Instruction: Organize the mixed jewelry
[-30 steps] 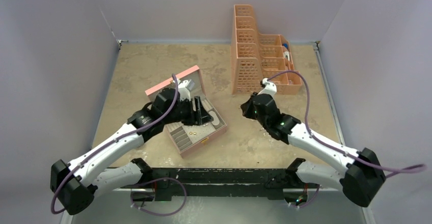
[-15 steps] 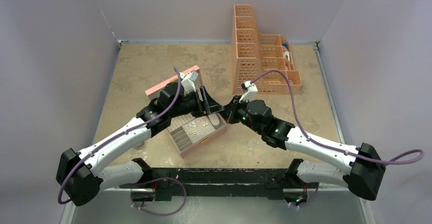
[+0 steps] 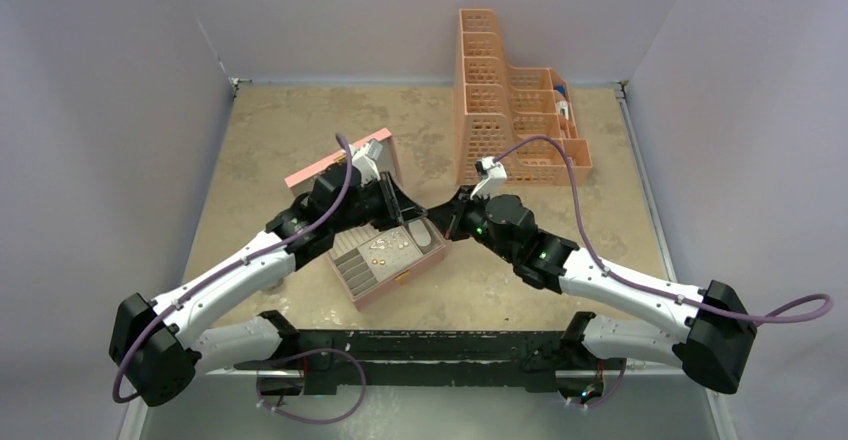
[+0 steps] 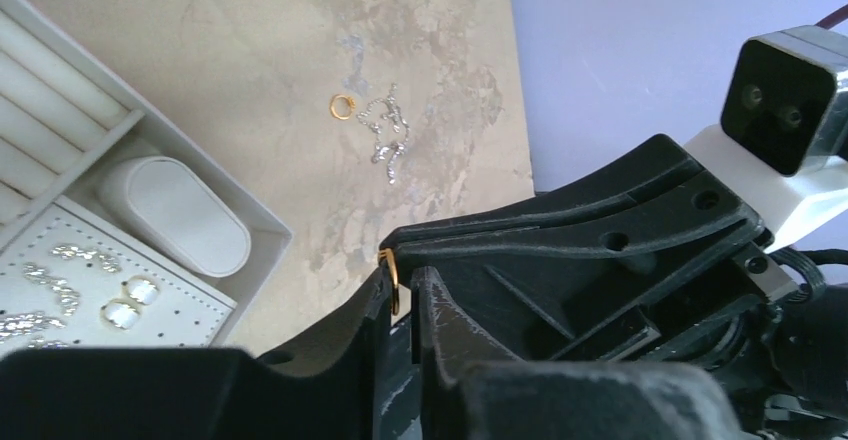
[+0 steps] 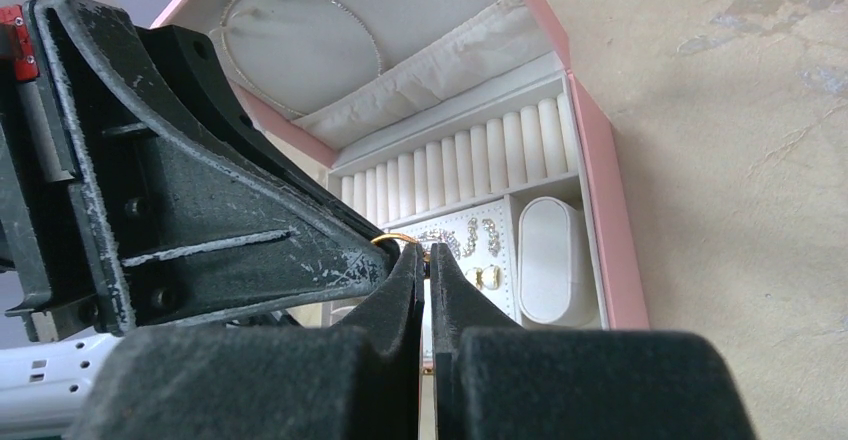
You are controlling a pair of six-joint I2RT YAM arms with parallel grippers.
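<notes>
Both grippers meet tip to tip over the open pink jewelry box [image 3: 400,282]. A thin gold ring [image 4: 393,270] stands edge-on between the narrowly closed fingers of my left gripper [image 4: 400,278], and the right gripper holds it. In the right wrist view the same ring [image 5: 400,239] sticks out of my right gripper [image 5: 425,257], which is shut on it. Silvery pieces [image 5: 470,235] and gold earrings [image 5: 487,277] lie on the box's dotted pad. Another gold ring [image 4: 342,107] and a silver chain [image 4: 388,135] lie loose on the table.
The box lid [image 5: 300,40] stands open with a thin necklace in it. White ring rolls [image 5: 470,160] and an oval cushion [image 5: 550,260] fill other compartments. A tall orange perforated organizer [image 3: 510,110] stands at the back right.
The right arm swung left to meet the left gripper over the box. In the last half second the left jaws closed most of the way from wide apart onto the gold ring.
</notes>
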